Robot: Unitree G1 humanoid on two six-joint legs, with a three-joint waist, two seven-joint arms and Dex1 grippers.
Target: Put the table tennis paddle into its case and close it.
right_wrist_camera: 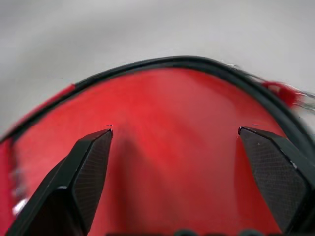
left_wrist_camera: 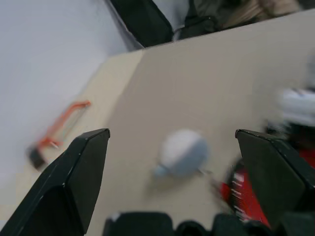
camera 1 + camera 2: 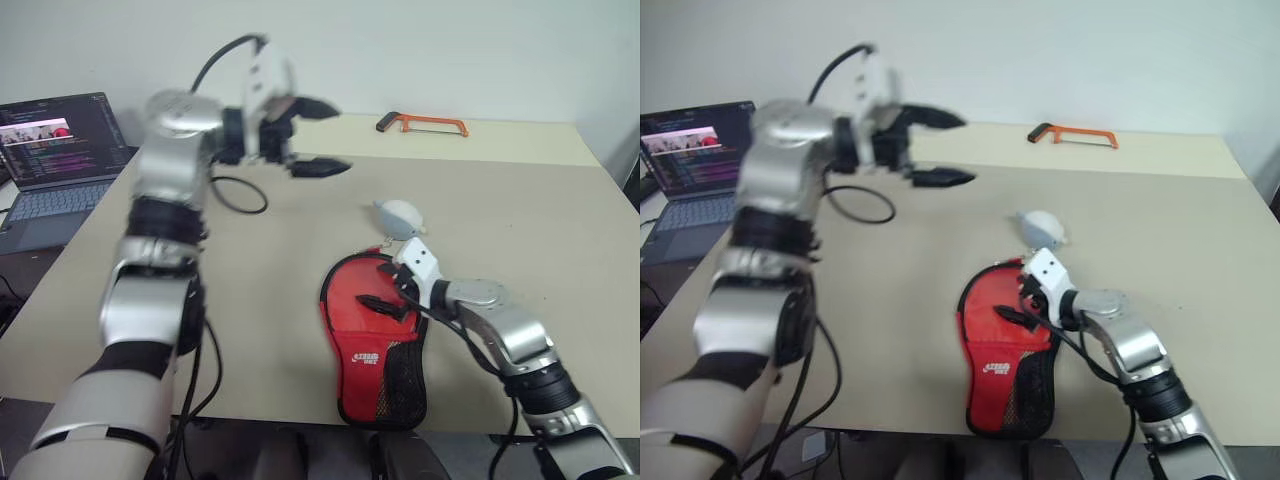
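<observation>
The right gripper [image 3: 385, 285] hovers just over the round end of the case [image 3: 372, 345], jaws apart and holding nothing. The left gripper [image 3: 315, 135] is high above the tabletop [image 3: 520, 220], jaws also wide apart and empty. The case lies red side up near the front edge; whether the paddle is inside I cannot tell. I judge the closing step is in hand: next the zipper must be found and pulled.

The case [image 3: 372, 340] looks like red cloth with a smooth face, black mesh at its narrow end and a black edge. The desk [image 3: 520, 210] is matt beige. The right tool [image 1: 177, 182] has finely textured black pads.
</observation>
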